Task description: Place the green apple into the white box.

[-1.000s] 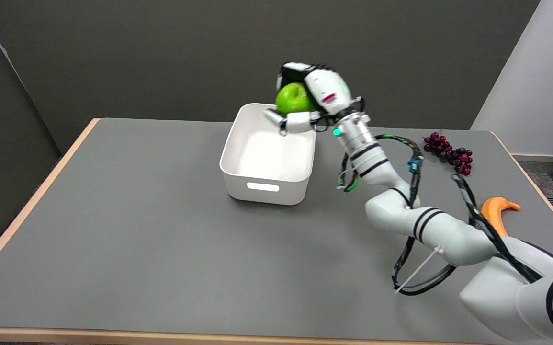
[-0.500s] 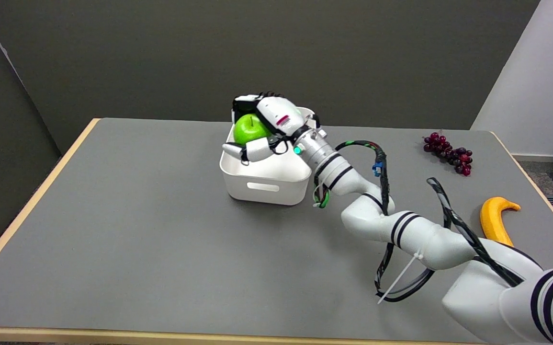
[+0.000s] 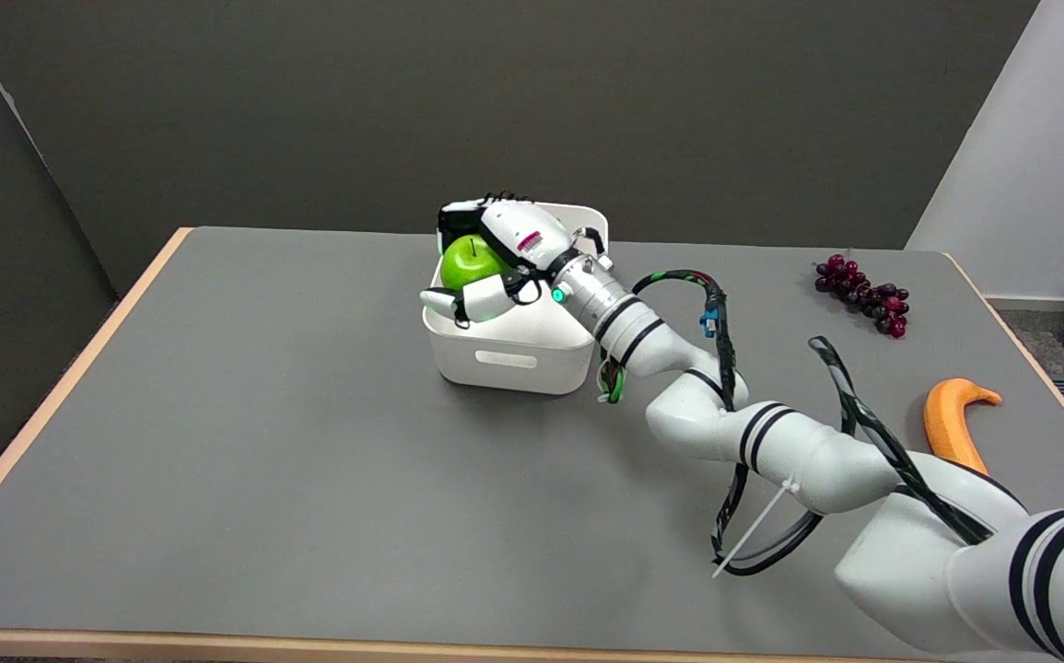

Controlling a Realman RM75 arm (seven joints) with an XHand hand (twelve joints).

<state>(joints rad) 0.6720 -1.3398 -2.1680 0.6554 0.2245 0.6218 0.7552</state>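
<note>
From the head view I look down on a grey table (image 3: 264,442) with a light wooden edge along its left and near sides. Behind it stands a dark grey wall (image 3: 495,101), with a paler wall panel (image 3: 1038,157) at the right, and a strip of floor shows past the table's right edge.

On the far middle of the table sits the white box (image 3: 506,354), open-topped, with a slot handle in its near wall. I can see no loose contents on the part of its floor that shows; my arm covers the rest. My right hand (image 3: 495,258) is over the box's left part, and it grips the green apple (image 3: 469,261): the fingers curl over the top and far side of the fruit, and the thumb (image 3: 458,302) lies below it, reaching over the box's left rim. The apple is at rim height over the box's far left part, clasped in the hand; I cannot tell whether it touches the box's floor.

Off to the right, well apart from the box, a bunch of dark red grapes (image 3: 863,293) lies near the far edge, and an orange-yellow banana (image 3: 951,424) lies nearer, partly behind my arm (image 3: 771,442).
</note>
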